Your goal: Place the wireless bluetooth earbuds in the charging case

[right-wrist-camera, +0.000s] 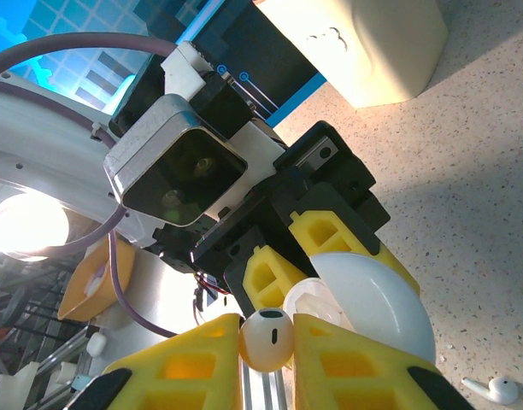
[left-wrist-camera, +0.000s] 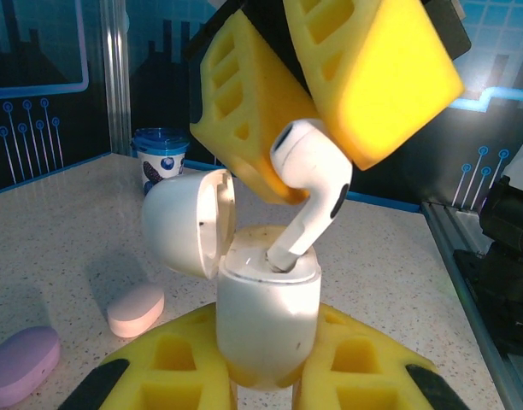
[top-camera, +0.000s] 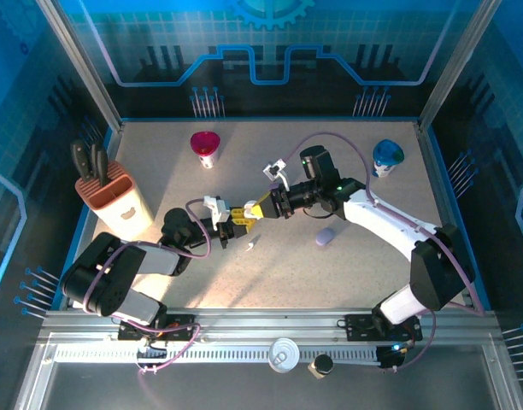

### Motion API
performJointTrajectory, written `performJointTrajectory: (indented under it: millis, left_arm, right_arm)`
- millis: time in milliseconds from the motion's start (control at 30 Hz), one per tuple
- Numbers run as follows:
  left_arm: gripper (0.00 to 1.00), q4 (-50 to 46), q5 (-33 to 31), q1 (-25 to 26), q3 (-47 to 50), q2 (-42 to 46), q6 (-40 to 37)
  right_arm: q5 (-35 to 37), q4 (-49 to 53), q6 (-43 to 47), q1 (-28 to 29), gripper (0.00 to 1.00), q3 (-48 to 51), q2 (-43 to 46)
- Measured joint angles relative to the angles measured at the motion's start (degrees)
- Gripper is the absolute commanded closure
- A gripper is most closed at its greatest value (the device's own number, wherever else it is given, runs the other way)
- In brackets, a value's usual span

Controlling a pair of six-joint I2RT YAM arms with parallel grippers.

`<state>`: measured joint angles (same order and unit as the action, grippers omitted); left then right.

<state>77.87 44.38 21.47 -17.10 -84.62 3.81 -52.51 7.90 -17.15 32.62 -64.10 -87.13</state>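
A white charging case (left-wrist-camera: pixel 268 307) stands upright between the yellow fingers of my left gripper (left-wrist-camera: pixel 268 346), which is shut on it. Its lid (left-wrist-camera: pixel 189 222) hangs open to the left. My right gripper (left-wrist-camera: pixel 317 141) comes down from above, shut on the head of a white earbud (left-wrist-camera: pixel 308 166). The earbud's stem tip sits tilted in a slot at the case's top. In the right wrist view the earbud (right-wrist-camera: pixel 267 337) is pinched in my right gripper (right-wrist-camera: pixel 267 346), with the open case (right-wrist-camera: pixel 373 299) just beyond. The two grippers (top-camera: pixel 230 224) (top-camera: pixel 260 209) meet mid-table. A second earbud (top-camera: pixel 250 245) (right-wrist-camera: pixel 494 389) lies loose on the table.
A purple oval case (top-camera: pixel 325 237) (left-wrist-camera: pixel 22 363) and a pink one (left-wrist-camera: pixel 135 309) lie on the table. A knife block (top-camera: pixel 112 195) stands at the left, a red cup (top-camera: pixel 205 147) at the back, a blue cup (top-camera: pixel 386 157) at the back right.
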Motion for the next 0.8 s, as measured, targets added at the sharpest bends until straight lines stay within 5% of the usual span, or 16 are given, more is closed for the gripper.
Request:
performJointTrajectory:
  millis: [800]
  left_arm:
    - [0.94,0.0,-0.13,0.0,0.0,-0.02,-2.08]
  right_arm:
    - [-0.26,0.22,-3.02,-0.59,0.84,0.0,0.0]
